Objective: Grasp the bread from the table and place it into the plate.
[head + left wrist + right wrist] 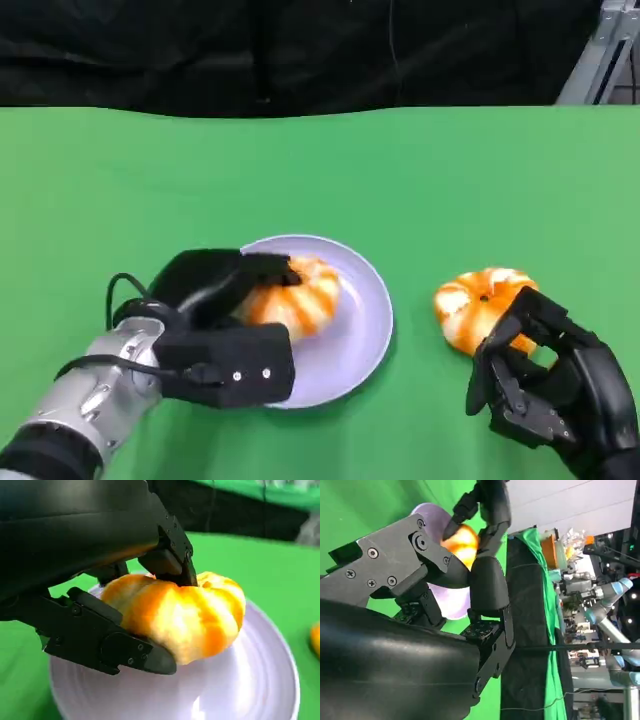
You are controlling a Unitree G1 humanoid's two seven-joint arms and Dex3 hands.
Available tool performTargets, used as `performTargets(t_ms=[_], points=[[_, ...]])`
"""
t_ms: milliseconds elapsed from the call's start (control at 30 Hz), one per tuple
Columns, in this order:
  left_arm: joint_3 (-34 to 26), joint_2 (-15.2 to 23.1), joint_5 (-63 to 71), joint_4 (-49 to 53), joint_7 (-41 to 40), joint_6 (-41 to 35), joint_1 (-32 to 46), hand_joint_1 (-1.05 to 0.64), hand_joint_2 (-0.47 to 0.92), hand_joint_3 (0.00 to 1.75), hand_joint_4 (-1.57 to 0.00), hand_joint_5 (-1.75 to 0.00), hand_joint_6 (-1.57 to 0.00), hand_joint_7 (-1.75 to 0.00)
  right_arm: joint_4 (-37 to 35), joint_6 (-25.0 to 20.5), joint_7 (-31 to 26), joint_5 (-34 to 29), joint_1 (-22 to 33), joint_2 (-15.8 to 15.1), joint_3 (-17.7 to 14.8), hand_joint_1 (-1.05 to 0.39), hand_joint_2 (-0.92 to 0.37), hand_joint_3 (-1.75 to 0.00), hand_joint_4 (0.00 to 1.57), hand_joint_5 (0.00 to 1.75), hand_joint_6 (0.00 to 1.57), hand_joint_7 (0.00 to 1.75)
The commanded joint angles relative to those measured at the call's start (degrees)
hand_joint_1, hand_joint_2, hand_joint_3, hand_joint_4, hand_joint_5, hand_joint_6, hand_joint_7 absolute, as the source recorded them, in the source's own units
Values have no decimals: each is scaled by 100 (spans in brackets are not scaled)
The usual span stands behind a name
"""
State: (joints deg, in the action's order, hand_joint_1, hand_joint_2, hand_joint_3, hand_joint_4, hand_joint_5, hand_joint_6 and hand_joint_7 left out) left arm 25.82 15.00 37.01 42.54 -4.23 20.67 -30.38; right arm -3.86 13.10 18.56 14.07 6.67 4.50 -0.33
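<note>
- Left hand point(215, 325): nearest the head camera, low at the robot's left. Its fingers point(107, 647) are closed on one bread point(293, 297), one digit pressed onto the top near the centre dimple, another cupped under the near flank.
- Bread held by the left hand: found over the plate point(355, 340); whether it rests on the dish or hangs just above cannot be told.
- Right hand point(545, 385): fingers curled partway with gaps between, nothing seen between them. A second bread point(480, 303) lies on the green table point(420, 180) just beyond the fingertips, not touched; the fingers are well above it.
- Handling, judged: a rounded, lobed, orange-and-white piece, probably light and somewhat yielding, with a glossy skin that may slip. A hold across opposite flanks, or top dimple against underside, is advised; hard squeezing is to be avoided.
- Count: bread, two; plate, one, pale lavender; hands, two; table cloth, one.
- Beyond the table, in the right wrist view: other robot arms point(607, 605), dimly seen.
</note>
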Motion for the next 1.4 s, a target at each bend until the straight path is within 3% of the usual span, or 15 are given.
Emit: performTargets(t_ms=[33, 100, 167, 567, 667, 767, 867, 1067, 1400], points=[[81, 232, 39, -90, 301, 93, -98, -83, 92, 43, -19, -4, -43, 0, 37, 0, -9, 42, 23, -57, -15, -12, -60, -113, 82, 175, 60, 175], [143, 272, 85, -50, 364, 123, -117, -95, 92, 50, -5, -1, -33, 0, 60, -40, -11, 55, 28, -59, -13, -12, -60, -113, 82, 175, 60, 175], [177, 298, 93, -22, 401, 147, -119, -102, 92, 54, -1, 0, -27, 0, 77, -50, -22, 45, 33, -61, -8, -12, -60, -113, 82, 175, 60, 175], [-105, 626, -268, -738, 826, 286, 187, -105, 92, 62, 0, 0, -23, -1, -5, 54, 15, 42, 7, -58, -19, -13, -60, -114, 82, 175, 59, 175], [-379, 735, -675, -1237, 1280, 41, 394, -104, 92, 60, -8, -4, -30, -4, 29, -12, -39, 22, 15, -56, -18, -13, -60, -114, 82, 175, 60, 175], [-685, 779, -1186, -1618, 1721, -196, 566, -99, 92, 53, -30, -7, -48, -4, 18, -18, -21, 44, 6, -53, -15, -12, -60, -113, 82, 175, 60, 175], [-827, 787, -1410, -1776, 1907, -292, 628, -96, 92, 51, -36, -6, -53, -3, -59, 65, 19, 44, -22, -69, -36, -13, -60, -112, 82, 175, 59, 175], [-943, 792, -1557, -2038, 2123, -420, 745, -100, 92, 51, -29, -1, -50, 0, -59, 36, 14, 56, -20, -81, -47, -14, -59, -112, 82, 175, 59, 175], [-818, 865, -1455, -2078, 2416, -369, 610, -105, 92, 55, -3, 0, -43, 0, -59, 59, 4, 33, -33, -62, -43, -14, -58, -113, 82, 175, 60, 175]])
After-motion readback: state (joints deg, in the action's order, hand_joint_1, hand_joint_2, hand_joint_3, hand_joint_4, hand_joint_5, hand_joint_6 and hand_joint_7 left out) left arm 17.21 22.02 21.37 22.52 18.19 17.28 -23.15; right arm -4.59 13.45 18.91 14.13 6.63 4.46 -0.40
